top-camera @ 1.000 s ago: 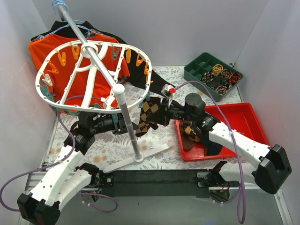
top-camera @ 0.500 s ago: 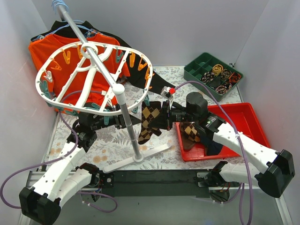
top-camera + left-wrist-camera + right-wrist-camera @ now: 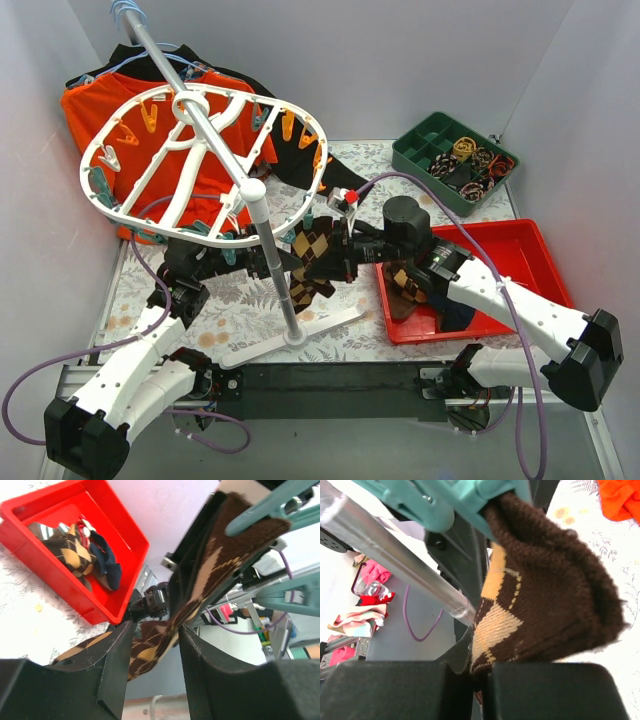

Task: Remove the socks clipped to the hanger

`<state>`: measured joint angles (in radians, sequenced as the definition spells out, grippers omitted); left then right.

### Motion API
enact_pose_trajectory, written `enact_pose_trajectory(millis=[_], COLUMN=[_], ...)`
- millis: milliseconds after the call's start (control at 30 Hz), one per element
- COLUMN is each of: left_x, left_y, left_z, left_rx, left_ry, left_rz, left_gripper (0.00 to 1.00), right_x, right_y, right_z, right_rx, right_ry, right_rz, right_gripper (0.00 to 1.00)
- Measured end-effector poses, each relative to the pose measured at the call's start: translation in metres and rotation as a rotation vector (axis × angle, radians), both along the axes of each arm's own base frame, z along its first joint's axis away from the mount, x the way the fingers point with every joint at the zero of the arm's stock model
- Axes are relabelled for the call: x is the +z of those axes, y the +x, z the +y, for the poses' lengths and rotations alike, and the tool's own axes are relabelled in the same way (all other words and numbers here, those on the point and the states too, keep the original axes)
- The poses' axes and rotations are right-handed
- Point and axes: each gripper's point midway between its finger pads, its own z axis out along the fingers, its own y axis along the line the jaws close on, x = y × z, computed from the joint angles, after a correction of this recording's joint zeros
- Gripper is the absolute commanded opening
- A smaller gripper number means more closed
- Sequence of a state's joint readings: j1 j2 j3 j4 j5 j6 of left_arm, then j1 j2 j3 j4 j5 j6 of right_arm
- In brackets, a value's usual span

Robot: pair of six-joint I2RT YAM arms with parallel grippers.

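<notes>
Over the flowered table, the white hanger tilts on its pole. My right gripper is clamped on the argyle sock, whose top sits in a teal clip. My left gripper waits near the pole, fingers apart. Other socks lie in the red tray.

Left tool half parted, right tool clamped tight, facing each other

Bright, even light from above. Soft faint shadows on desk. Top view sharp. Wrist views blurry up close, bottom dark. Pole shines.
</notes>
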<state>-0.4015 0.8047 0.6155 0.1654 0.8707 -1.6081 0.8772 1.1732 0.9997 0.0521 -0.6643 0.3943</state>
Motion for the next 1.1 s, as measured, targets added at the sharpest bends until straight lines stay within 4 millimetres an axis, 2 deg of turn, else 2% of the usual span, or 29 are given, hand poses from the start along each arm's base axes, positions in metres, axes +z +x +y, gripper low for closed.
enact_pose_trajectory(millis=[100,133,267,433,633,733,867,967,1100], left_x=[0.005,0.006,0.008,0.007,0.003,0.002,0.003,0.004,0.004], left_y=[-0.003,-0.005,-0.007,-0.010,-0.014,-0.017,-0.020,-0.021,-0.022], left_z=[-0.001,-0.001,-0.001,-0.001,-0.001,-0.001,0.000,0.000,0.000], left_rx=[-0.018,-0.025,-0.037,-0.051,-0.068,-0.077,-0.086,-0.090,-0.093], left_ry=[-0.015,-0.019,-0.028,-0.028,-0.019,-0.019,-0.021,-0.022,-0.022], left_rz=[-0.005,-0.003,0.010,0.035,0.072,0.083,0.090,0.093,0.104], left_gripper=[0.26,0.19,0.06,0.01,0.01,0.01,0.01,0.01,0.01], right_x=[-0.004,-0.004,-0.005,-0.009,-0.001,0.016,0.057,0.082,0.099], right_y=[-0.001,-0.002,0.000,0.006,0.016,0.023,0.031,0.035,0.039], right_z=[0.004,0.005,0.005,-0.001,-0.013,-0.015,-0.013,-0.010,-0.004], right_rx=[0.001,0.000,-0.015,-0.073,-0.169,-0.205,-0.223,-0.228,-0.210], right_ry=[-0.010,-0.011,-0.016,-0.048,-0.064,-0.052,0.013,0.054,0.083], right_rz=[0.004,0.004,-0.001,-0.005,-0.048,-0.086,-0.178,-0.242,-0.303], right_gripper=[0.08,0.10,0.34,0.59,0.61,0.62,0.76,0.77,0.77])
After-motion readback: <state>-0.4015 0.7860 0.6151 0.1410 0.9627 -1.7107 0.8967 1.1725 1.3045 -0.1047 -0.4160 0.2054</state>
